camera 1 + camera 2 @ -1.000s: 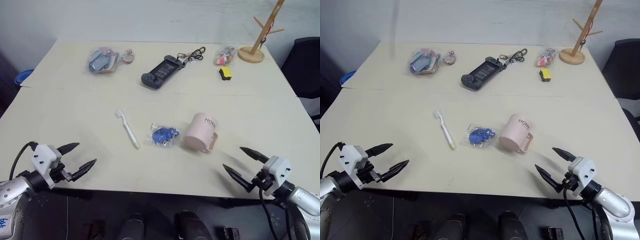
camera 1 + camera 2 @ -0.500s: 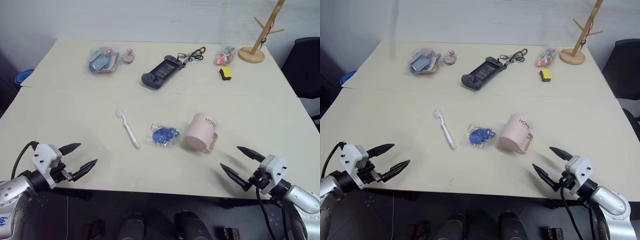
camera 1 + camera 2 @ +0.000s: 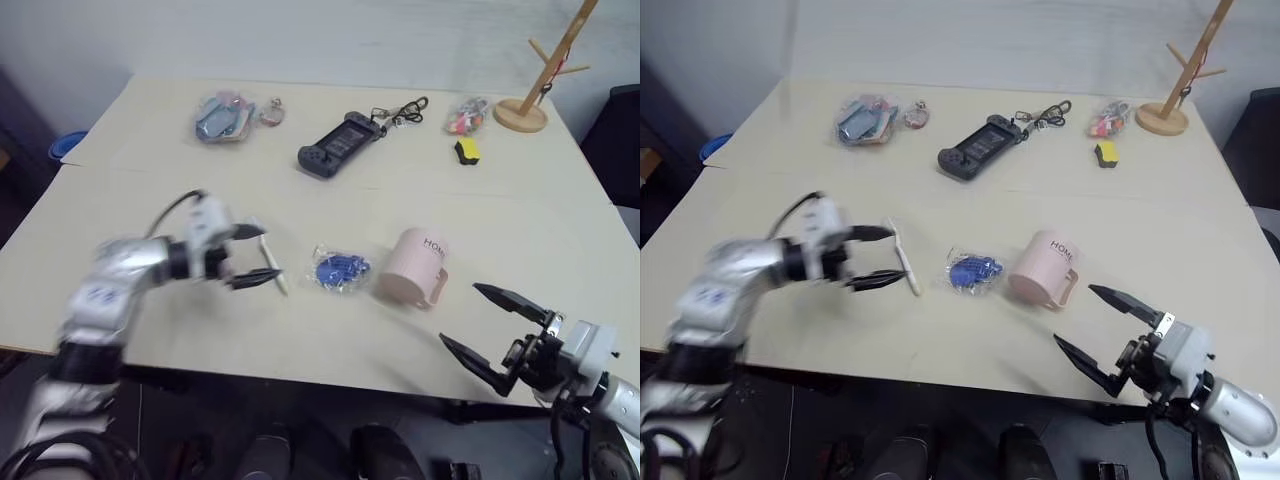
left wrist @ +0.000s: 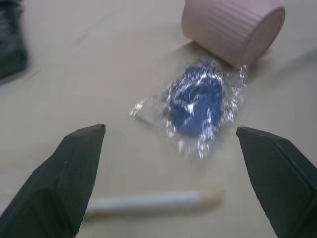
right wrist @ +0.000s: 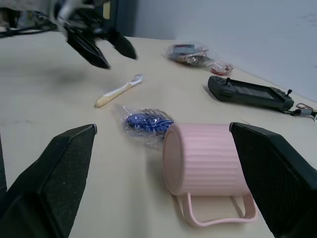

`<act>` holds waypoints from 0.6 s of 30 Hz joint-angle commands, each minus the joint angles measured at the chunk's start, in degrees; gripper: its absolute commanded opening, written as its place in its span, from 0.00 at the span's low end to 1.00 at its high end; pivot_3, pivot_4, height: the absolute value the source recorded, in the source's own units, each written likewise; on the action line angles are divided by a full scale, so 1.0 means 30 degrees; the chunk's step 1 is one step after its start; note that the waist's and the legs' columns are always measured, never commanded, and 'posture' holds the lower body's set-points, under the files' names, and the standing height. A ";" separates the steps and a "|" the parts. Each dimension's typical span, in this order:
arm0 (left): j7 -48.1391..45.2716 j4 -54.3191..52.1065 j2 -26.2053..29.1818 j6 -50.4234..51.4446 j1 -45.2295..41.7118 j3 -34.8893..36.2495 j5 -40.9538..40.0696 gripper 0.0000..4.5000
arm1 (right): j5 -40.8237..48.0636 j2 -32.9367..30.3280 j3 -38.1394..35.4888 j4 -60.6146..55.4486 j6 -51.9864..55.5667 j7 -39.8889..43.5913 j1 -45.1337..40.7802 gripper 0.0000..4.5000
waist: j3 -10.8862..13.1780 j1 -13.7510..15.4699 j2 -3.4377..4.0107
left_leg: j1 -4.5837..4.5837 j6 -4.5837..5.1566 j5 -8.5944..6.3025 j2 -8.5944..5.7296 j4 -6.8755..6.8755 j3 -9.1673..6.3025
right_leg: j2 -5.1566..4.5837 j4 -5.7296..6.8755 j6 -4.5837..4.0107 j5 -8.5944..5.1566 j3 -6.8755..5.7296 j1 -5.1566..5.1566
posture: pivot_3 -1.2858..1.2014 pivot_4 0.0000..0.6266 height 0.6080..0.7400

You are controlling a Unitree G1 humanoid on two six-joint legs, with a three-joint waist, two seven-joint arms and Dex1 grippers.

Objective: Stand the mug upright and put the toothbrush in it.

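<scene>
Left end effector (image 3: pixel 252 255) now over cream table (image 3: pixel 520 230), beside toothbrush (image 3: pixel 272 267).

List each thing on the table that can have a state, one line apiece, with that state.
mug: lying on its side, not held
toothbrush: lying flat, not held
left pincer: open, above the toothbrush
right pincer: open, empty, short of the mug
blue wrapped item: lying between toothbrush and mug

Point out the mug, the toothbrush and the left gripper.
mug (image 3: pixel 408 265): left eye view, ribbed side wall.
toothbrush (image 5: pixel 117 91): right wrist view, mid handle.
left gripper (image 3: pixel 260 255): left eye view, between the open fingertips.
</scene>
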 commanded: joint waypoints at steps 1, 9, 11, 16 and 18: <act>-0.0064 0.3137 -0.1666 -0.0908 -0.1918 -0.1167 0.1271 1.00 | 0.0081 0.0307 -0.0582 -0.0322 -0.0565 -0.0396 0.0305 1.00 | 0.0008 -0.0342 -0.0013 | 0.0004 0.0024 -0.0016 -0.0017 0.0003 -0.0005 | 0.0005 0.0007 0.0014 0.0007 0.0034 0.0000 | 0.52 0.24 1.00; -0.1339 0.6452 -0.3591 -0.1333 -0.3833 -0.3943 0.3933 0.82 | -0.0209 0.0864 -0.0786 -0.0448 -0.0976 -0.1170 0.1170 1.00 | 0.0015 -0.0717 -0.0024 | 0.0017 0.0027 -0.0018 -0.0018 0.0047 -0.0062 | -0.0011 -0.0019 0.0028 0.0011 0.0068 -0.0018 | 0.52 0.24 1.00; -0.1564 0.6409 -0.3664 -0.0855 -0.3869 -0.4140 0.4205 0.68 | -0.0295 0.0965 -0.0717 -0.0296 -0.1083 -0.1272 0.1107 1.00 | 0.0015 -0.0714 -0.0023 | 0.0009 0.0019 -0.0013 -0.0022 0.0062 -0.0098 | -0.0013 -0.0001 0.0028 0.0011 0.0087 -0.0012 | 0.52 0.24 1.00; -0.0691 0.6187 -0.4295 -0.1683 -0.3729 -0.2141 0.3140 0.60 | -0.0443 0.1016 -0.0083 0.0525 -0.1140 -0.1169 -0.0024 1.00 | 0.0014 -0.0600 -0.0022 | 0.0008 0.0018 -0.0013 -0.0026 0.0076 -0.0106 | -0.0022 0.0003 0.0028 0.0011 0.0094 -0.0010 | 0.52 0.24 1.00; -0.0456 0.5380 -0.4549 -0.2321 -0.3420 -0.0267 0.1597 0.60 | -0.0352 0.0992 0.0298 0.0809 -0.1053 -0.1020 -0.0644 1.00 | 0.0015 -0.0540 -0.0022 | 0.0004 0.0017 -0.0013 -0.0026 0.0090 -0.0106 | -0.0027 0.0007 0.0028 0.0011 0.0093 -0.0013 | 0.52 0.24 1.00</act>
